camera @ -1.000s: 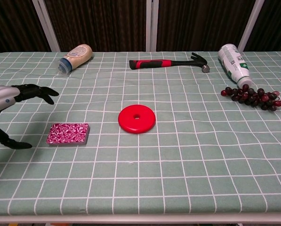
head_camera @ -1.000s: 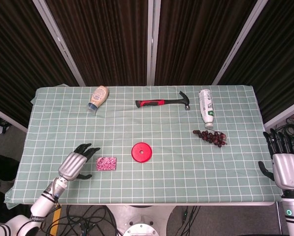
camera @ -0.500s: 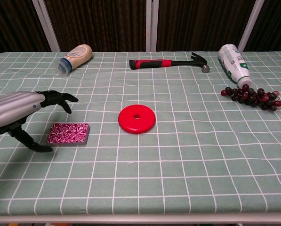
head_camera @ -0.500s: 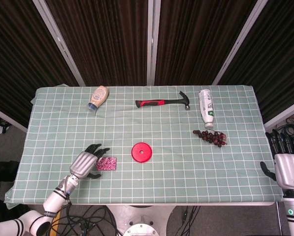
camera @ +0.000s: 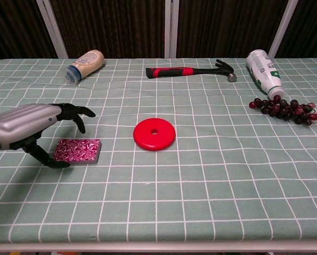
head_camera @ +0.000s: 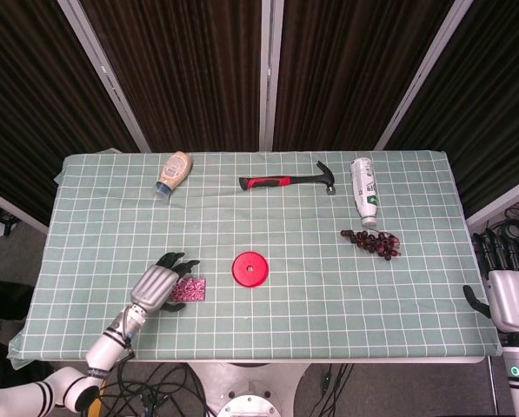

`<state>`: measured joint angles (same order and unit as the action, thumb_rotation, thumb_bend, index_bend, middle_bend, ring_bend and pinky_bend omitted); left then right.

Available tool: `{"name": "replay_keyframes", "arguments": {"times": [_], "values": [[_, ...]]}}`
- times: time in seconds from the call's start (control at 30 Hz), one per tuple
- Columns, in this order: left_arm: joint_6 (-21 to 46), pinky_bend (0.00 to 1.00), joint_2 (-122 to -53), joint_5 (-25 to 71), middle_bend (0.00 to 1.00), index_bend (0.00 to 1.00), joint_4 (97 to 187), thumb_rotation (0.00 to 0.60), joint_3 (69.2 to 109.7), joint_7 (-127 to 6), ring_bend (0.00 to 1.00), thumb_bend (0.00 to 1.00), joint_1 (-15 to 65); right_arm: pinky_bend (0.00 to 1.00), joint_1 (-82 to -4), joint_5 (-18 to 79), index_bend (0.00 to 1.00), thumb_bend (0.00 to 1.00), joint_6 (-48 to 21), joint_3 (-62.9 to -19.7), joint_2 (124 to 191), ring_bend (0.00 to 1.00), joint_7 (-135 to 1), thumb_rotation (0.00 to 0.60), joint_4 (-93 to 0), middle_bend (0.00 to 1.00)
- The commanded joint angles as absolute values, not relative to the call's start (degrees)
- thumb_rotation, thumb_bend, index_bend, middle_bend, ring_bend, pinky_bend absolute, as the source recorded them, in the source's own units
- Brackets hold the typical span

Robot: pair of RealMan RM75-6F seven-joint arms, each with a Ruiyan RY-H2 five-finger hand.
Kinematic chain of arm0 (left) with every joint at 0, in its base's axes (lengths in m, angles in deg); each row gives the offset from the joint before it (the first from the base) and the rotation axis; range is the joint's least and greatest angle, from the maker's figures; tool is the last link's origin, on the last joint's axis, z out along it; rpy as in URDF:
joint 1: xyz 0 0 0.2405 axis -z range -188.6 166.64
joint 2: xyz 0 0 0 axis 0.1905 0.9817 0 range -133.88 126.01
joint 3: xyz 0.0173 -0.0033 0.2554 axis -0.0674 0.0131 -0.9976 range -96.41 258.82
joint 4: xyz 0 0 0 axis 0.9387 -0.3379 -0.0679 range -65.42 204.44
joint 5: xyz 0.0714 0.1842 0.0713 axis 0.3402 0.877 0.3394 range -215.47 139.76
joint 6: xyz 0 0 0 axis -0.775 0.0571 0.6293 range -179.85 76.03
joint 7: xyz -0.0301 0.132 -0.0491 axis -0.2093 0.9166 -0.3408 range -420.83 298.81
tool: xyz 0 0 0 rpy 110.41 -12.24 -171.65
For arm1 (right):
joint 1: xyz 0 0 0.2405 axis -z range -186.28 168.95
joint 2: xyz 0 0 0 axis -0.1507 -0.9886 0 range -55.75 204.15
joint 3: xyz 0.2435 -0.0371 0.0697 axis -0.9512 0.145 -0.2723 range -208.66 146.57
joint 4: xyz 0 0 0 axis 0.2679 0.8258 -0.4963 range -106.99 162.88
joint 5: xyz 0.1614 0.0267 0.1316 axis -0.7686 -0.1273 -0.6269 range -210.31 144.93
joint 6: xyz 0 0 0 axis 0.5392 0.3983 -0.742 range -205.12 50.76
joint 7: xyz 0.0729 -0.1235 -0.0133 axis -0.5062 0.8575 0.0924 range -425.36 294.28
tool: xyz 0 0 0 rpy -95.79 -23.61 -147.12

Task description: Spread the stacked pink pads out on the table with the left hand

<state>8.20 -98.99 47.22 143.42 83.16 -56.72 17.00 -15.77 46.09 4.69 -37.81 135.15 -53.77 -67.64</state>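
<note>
One stack: pink pads (camera: 77, 150) flat on table (camera: 200, 186), left of centre, left of red disc (camera: 154, 134)
left hand (camera: 28, 127): fingers spread, low around stack's left end, grasping nothing
right hand (head_camera: 509, 295): off table's right edge, fingers apart, empty
far row: sauce bottle (camera: 85, 65), hammer (camera: 190, 70)

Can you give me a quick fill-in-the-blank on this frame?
1. The left hand reaches around the left end of the stack of ____ pads.
2. The hammer has a red and ____ handle.
3. The grapes lie beside the ____ bottle.
4. The disc is ____.

Missing words: pink; black; white; red
</note>
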Motion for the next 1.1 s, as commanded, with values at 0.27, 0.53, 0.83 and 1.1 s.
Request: {"name": "replay_keyframes", "arguments": {"times": [0.27,0.53,0.83,1.1], "values": [[8.0,0.12,-99.5,46.5,0.32,0.15,142.9,0.600,82.9,-56.6,0.09,0.17,17.4,0.00,-15.9,45.7,0.00,0.20,4.3,-37.8,135.3,0.00,-53.8,0.600,-67.2,0.00],[7.9,0.12,-99.7,46.2,0.33,0.15,142.8,0.600,82.9,-56.5,0.09,0.17,17.9,0.00,-16.0,45.5,0.00,0.20,4.0,-37.7,135.4,0.00,-53.8,0.600,-67.2,0.00],[7.6,0.12,-99.9,45.8,0.36,0.17,142.6,0.600,82.6,-56.4,0.10,0.18,18.3,0.00,-16.1,45.2,0.00,0.20,3.6,-37.6,135.5,0.00,-53.9,0.600,-66.9,0.00],[8.1,0.12,-100.4,45.9,0.38,0.17,142.2,0.600,82.6,-56.3,0.11,0.19,18.4,0.00,-16.1,45.1,0.00,0.20,3.5,-37.6,135.4,0.00,-54.1,0.600,-66.9,0.00]]}}
